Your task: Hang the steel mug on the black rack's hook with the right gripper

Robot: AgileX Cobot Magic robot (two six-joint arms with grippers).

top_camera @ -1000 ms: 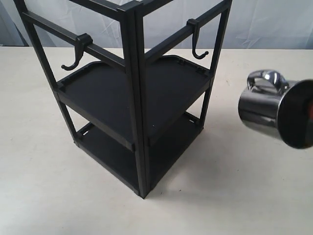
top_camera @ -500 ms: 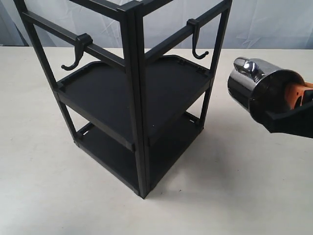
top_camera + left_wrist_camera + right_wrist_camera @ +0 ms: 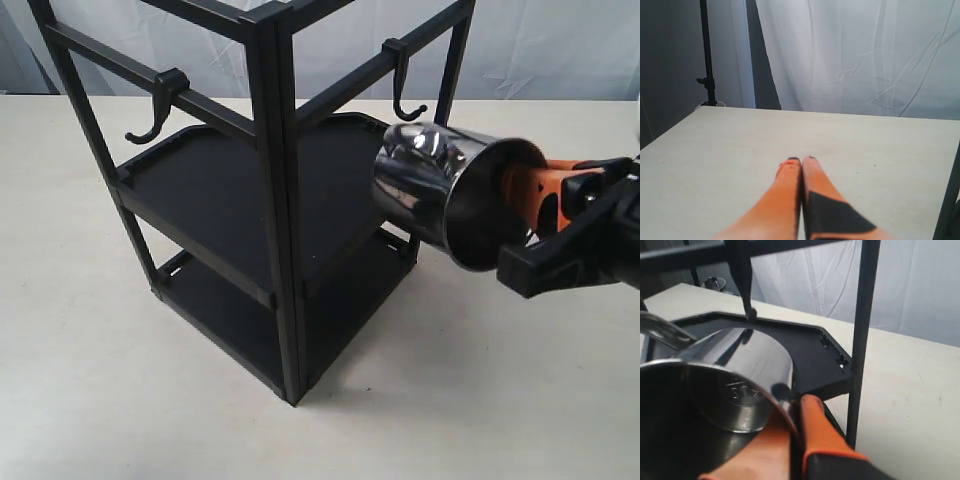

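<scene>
- Your right gripper (image 3: 520,215) has the steel mug (image 3: 440,190) pinched by its wall near the rim: 1 orange finger sits inside the mouth and 1 outside, as the right wrist view shows, so the pickup is done.
- The mug is off the desk (image 3: 120,400), tipped on its side at centre right of the exterior frame, base toward the black rack (image 3: 275,200) and open mouth toward the gripper.
- Its looped handle (image 3: 410,138) faces up, just below the hook (image 3: 405,85) that hangs from the crossbar at the upper right of the rack. In the right wrist view the hook's shank (image 3: 743,280) stands above the mug body.
- The handle is not on the hook yet; judged from these views, you are in the approach, well past halfway.
- What is left: raise the handle loop over the upturned tip, let it settle, then release.
- The other hook (image 3: 160,105), at the upper left, is not your target.
- Your left gripper (image 3: 801,165) holds nothing; its fingers are pressed together above bare desk.
</scene>
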